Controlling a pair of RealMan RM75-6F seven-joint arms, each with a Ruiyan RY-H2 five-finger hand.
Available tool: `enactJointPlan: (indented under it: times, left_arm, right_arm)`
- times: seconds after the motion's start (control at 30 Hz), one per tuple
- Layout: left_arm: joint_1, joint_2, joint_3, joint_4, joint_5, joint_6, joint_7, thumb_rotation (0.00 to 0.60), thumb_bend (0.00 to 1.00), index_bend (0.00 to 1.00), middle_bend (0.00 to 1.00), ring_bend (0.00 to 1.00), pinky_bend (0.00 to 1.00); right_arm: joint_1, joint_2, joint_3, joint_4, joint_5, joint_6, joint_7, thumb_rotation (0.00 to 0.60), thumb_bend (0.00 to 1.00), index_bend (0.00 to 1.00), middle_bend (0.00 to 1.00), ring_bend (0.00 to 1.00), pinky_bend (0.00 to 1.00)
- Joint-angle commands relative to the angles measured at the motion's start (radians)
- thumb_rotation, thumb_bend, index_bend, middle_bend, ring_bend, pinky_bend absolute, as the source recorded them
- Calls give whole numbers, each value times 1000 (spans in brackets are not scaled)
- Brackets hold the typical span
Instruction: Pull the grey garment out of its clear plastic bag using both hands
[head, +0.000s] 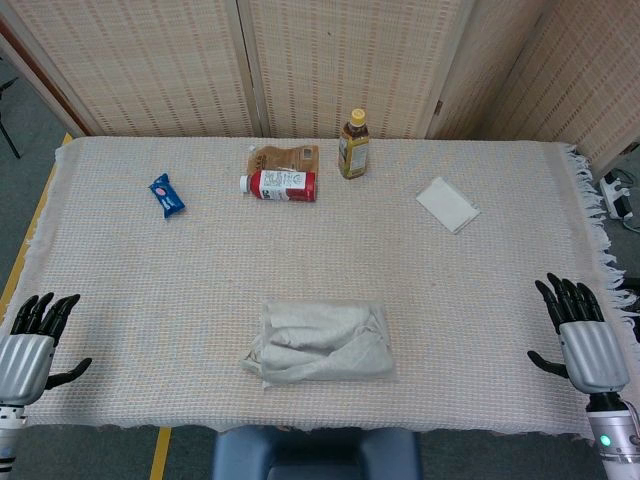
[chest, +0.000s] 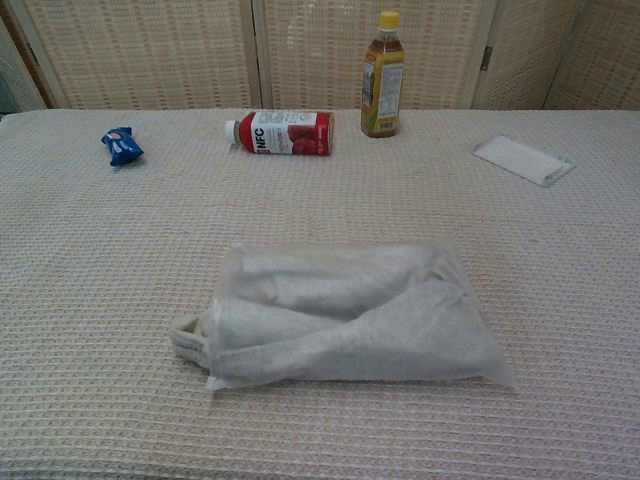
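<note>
Grey garment (chest: 340, 315), folded, in its clear plastic bag (chest: 470, 345): lies at the near middle of the woven cloth (head: 200, 260), long axis running left to right. A grey fold pokes out at the bag's left end, so I judge the mouth faces my left side.

My left hand (head: 28, 345): near left edge, fingers spread, holding nothing, well apart from the bag.

My right hand (head: 585, 335): near right edge, fingers spread, empty, equally far off. Bag sits between both, inward of each.

Far row: blue packet (head: 167, 195), red-labelled bottle (head: 278, 185), yellow-capped bottle (head: 353, 145), white packet (head: 447, 204).
</note>
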Motion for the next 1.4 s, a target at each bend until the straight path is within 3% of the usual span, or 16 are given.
enactJointPlan:
  times: [0.03,0.33,0.63,0.8,1.03,1.4]
  left_arm:
    - [2,1,-2,-2,0,5,-6,539,207,56,177,63,100]
    - [1,2,3,-8,18,13,-31,544,205,56,177,63,100]
    - [-1,7,11,-5,15,-6,-46,542,206,56,176,63,101]
    - [1,19,19,-14,32,2,-67,542,206,56,177,63,101]
    - [5,40,21,-25,36,10,-107,540,206,56,177,63,101]
    - [4,56,12,-29,21,7,-148,542,206,56,176,63,101]
  right_arm:
    - [1,-2,-2,0,-3,-1,-3,600,44,0,0,0,0]
    - [23,-22,-62,-6,-103,-43,43,600,44,0,0,0,0]
    - [121,-160,-139,-34,-306,-166,-13,600,89,0,0,0,0]
    - [160,-292,-133,-12,-323,-234,-88,600,102,0,0,0,0]
    - [174,-446,-123,97,-341,-236,-182,600,147,0,0,0,0]
    - [217,-608,-95,317,-319,-220,-113,600,245,0,0,0,0]
